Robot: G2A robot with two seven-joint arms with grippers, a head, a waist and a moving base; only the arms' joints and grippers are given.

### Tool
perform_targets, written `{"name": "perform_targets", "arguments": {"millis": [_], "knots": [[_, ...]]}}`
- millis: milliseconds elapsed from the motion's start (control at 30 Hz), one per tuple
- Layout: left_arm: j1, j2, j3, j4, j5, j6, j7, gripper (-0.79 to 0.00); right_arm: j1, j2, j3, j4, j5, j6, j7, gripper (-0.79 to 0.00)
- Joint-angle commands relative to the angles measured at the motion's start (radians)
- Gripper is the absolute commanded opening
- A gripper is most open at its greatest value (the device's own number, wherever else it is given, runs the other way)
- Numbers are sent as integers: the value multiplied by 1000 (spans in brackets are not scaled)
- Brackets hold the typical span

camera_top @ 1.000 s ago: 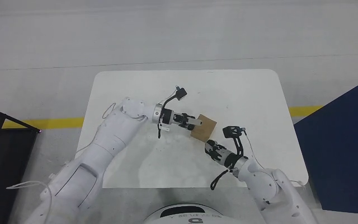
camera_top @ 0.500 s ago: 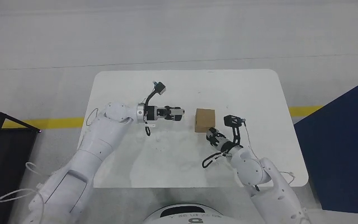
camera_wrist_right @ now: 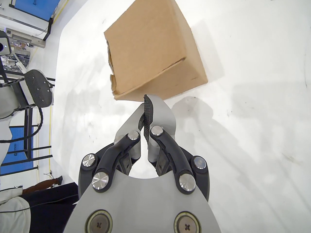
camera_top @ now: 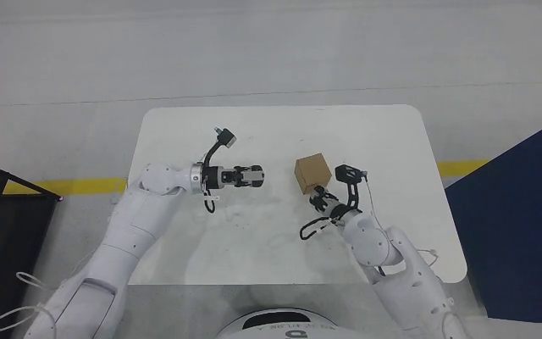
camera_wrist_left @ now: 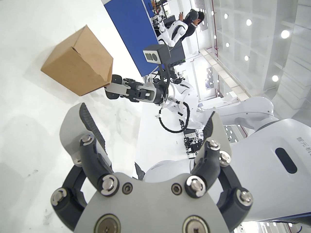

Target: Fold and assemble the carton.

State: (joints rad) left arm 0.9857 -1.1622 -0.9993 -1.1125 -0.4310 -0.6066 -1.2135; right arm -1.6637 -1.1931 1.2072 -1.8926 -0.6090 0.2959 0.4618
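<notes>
Since the earlier frames the left arm has drawn back from the carton (camera_top: 312,173), and its gripper is now well apart from it, toward the left part of the table (camera_top: 381,136). The carton has also turned a little, so one corner points to the right arm.

The carton (camera_wrist_left: 75,73) is a brown cardboard box that stands on the white table (camera_wrist_left: 24,13), a little right of the middle. Every face that can be seen is folded shut, so it is not possible to tell what is inside. In the right wrist view the carton (camera_wrist_right: 150,49) has one side seam with a slightly ragged edge.

The left gripper (camera_top: 257,176) hovers above the table and points at the carton. In its own wrist view the left gripper (camera_wrist_left: 147,110) has the fingers spread wide, with nothing between them.

The right gripper (camera_top: 318,197) is just beside the near corner of the carton. In its wrist view the right gripper (camera_wrist_right: 147,99) has the two fingers pressed together. They grasp nothing, and the tip touches the lower edge of the carton. The left wrist view shows the right gripper (camera_wrist_left: 112,79) against the same corner.
</notes>
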Motion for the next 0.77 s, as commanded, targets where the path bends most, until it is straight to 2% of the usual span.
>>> {"name": "perform_targets", "arguments": {"millis": [0,67,200,233,267,300,333,400,600,733], "knots": [[7,7,-10,-9,-9,1,-1,0,-48,7,19,-55,-26,-13,12,-785],[13,14,-20,-18,-13,6,-6,0,-106,15,64,-124,-28,-21,4,-785],[21,31,-39,-39,-21,20,-20,0,-220,19,192,-247,45,-26,-147,-785],[21,33,-40,-41,-20,22,-22,0,-243,17,222,-267,79,-33,-197,-573],[21,33,-40,-41,-20,22,-22,0,-266,15,245,-283,106,-42,-245,-28],[21,33,-40,-41,-20,22,-22,0,-266,15,245,-283,106,-42,-245,0],[22,33,-41,-42,-20,22,-23,0,-263,16,239,-281,99,-40,-234,-778],[22,33,-40,-42,-20,22,-23,0,-269,15,247,-285,109,-43,-265,-736],[21,33,-40,-41,-20,22,-22,0,-266,15,245,-283,106,-42,-245,-347],[21,33,-40,-41,-20,22,-22,0,-266,15,245,-283,106,-42,-245,-164]]}}
